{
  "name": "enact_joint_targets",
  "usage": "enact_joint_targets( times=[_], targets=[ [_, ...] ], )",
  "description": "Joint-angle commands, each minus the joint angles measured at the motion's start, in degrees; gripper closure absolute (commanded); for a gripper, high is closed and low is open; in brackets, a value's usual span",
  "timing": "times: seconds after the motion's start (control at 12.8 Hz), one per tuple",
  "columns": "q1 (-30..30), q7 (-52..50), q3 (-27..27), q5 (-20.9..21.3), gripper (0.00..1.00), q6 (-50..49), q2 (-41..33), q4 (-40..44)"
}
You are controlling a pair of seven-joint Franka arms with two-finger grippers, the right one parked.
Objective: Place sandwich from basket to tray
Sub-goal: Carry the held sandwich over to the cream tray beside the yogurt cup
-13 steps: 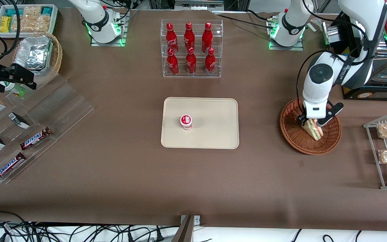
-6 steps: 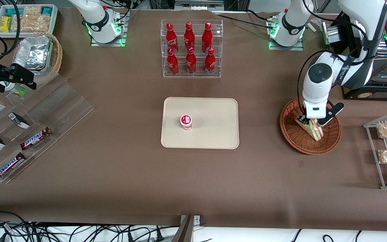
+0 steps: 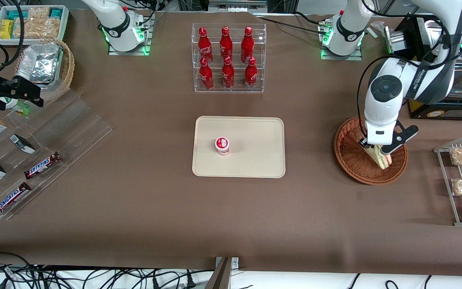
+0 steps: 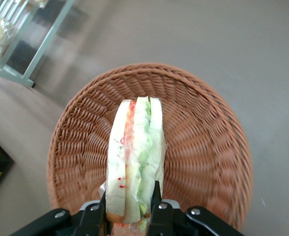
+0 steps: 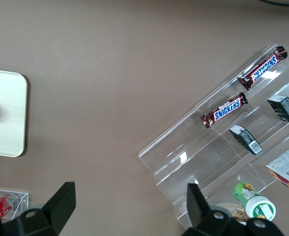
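Sandwich gripped and coming up out of the wicker basket.

Left gripper (image 3: 378, 150) is clamped on the wrapped triangular sandwich (image 3: 382, 159) (image 4: 134, 157), fingers (image 4: 156, 196) pinching both bread faces. Versus a second ago the wrist sits higher and has shifted toward the basket's 3 o'clock rim, the wedge hanging above the weave. Basket (image 3: 353, 160) (image 4: 203, 147) unmoved. So pickup looks done; transfer is next. Tray (image 3: 255, 160) is well apart, toward the table centre, with a small red-and-white cup (image 3: 222, 145) just left of its middle.
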Motion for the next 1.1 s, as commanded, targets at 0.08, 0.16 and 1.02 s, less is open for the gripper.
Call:
enact_joint_targets(
  times=[0.08,0.16,1.02],
  targets=[
    [-0.02,19.70,-4.28,-13.26,0.65,-17.43,-1.94,11.77],
    [-0.02,20.86,-5.86,-16.59,0.65,-19.56,-1.94,14.24],
    [-6.33,7.19,-23.01,-20.08,0.60,2.02,11.49,16.55]
  ],
)
